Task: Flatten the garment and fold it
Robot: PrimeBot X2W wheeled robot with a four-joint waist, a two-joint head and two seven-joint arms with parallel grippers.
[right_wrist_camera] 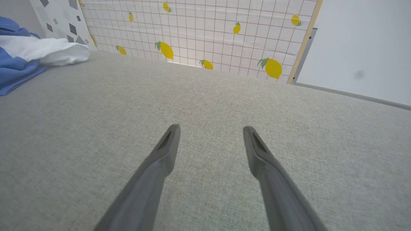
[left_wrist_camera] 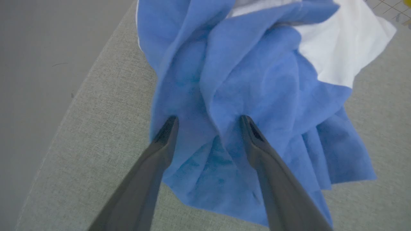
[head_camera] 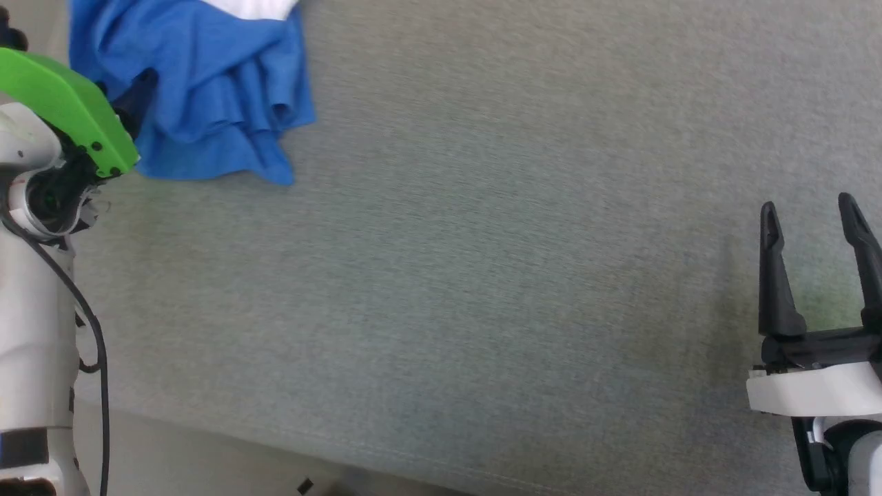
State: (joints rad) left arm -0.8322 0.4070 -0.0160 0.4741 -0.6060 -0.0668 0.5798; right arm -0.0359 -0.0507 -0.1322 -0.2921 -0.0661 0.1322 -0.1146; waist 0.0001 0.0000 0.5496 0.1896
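Looking down from my head, I am seeing the garment (head_camera: 207, 89) lying bunched in the upper left of the frame. It is mostly blue folds with a strip of white at the top edge, and it is resting on the grey fabric surface (head_camera: 482, 275). My left fingers (head_camera: 141, 93) are reaching in at its left side, poking out dark from under the green cover (head_camera: 69, 103) on my wrist. From here I cannot tell how they are set. My right fingers (head_camera: 775, 275) are standing spread apart at the lower right, well apart from the cloth and holding nothing.

Through my left wrist I am looking straight along the left fingers. They are spread wide over the blue cloth and are pinching nothing. Whether the tips are touching the cloth, I cannot tell. This view is adding much more of the white body, at the upper right, and the deep creases running through the blue sleeve.

Through my right wrist I am seeing my spread fingers hanging over bare surface, with the garment heaped at the upper left. This view is adding the lemon-patterned wall (right_wrist_camera: 208, 32) behind the surface.

As I judge it, the task is barely beginning. Nothing is flattened and no fold is made. Gripping the cloth, spreading it out, smoothing it and folding it are all waiting to be done.
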